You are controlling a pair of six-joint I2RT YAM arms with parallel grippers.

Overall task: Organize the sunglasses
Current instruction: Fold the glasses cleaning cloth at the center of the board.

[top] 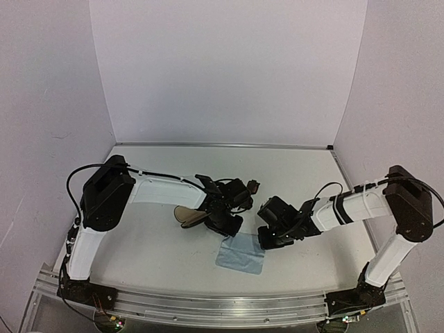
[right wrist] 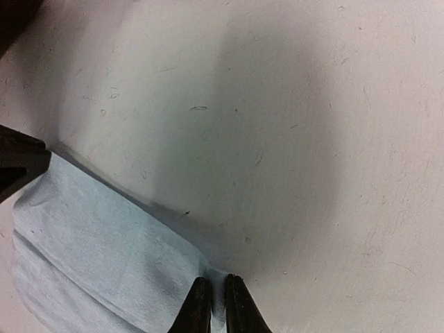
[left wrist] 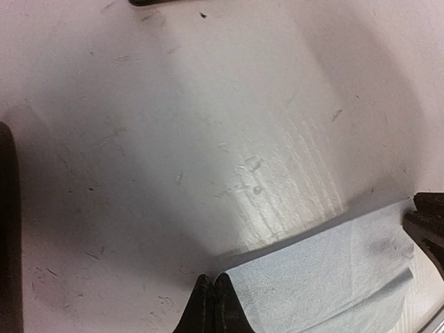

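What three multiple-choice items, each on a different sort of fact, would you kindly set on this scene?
1. Where is the cloth? A at the back wall; B between the left gripper and right gripper; C on an arm's base.
2. What colour is it? A red; B yellow; C light blue.
3. How is the right gripper? A shut on the cloth's edge; B wide open; C out of view.
Key: B, the top view shows it between the two arm tips; C, it is pale blue in every view; A, the right wrist view shows fabric pinched between the fingers.
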